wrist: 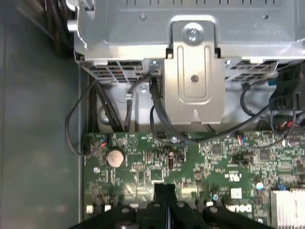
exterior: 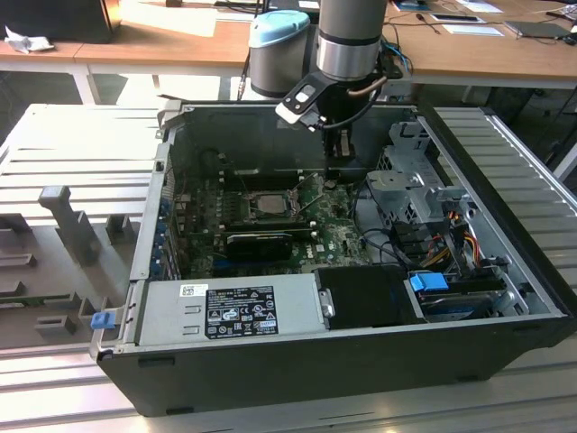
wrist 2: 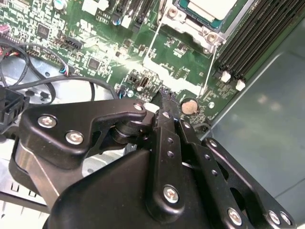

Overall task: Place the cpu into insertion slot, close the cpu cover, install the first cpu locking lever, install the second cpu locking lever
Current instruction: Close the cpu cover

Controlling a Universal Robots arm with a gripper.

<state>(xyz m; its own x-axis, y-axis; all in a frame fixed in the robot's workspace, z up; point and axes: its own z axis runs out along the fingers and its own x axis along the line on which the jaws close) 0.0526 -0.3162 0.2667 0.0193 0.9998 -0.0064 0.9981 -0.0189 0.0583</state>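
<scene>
The cpu (exterior: pixel 268 204) shows its silver-grey top inside the socket on the green motherboard; in the second wrist view the cpu (wrist 2: pixel 209 6) lies at the picture's edge. A metal frame, the cpu cover (wrist 2: pixel 210 36), appears to lie flat around it. Two thin wire levers (wrist 2: pixel 151 40) (wrist 2: pixel 208 71) run out from the socket's corners and look unlatched. My gripper (exterior: pixel 335 168) hangs over the board to the exterior view's right of the socket, near a coin cell (wrist 2: pixel 189 105). Its fingers (wrist 2: pixel 165 102) are pressed together with nothing between them. The gripper (wrist: pixel 167 190) also shows in the first wrist view.
Black memory slots (wrist 2: pixel 248 43) run beside the socket. A grey metal drive cage (wrist: pixel 193 71) with trailing black cables (wrist: pixel 157 114) stands beyond the board. A black card (exterior: pixel 260 242) and the power supply (exterior: pixel 230 307) lie toward the case front. The case walls (exterior: pixel 158 207) enclose everything.
</scene>
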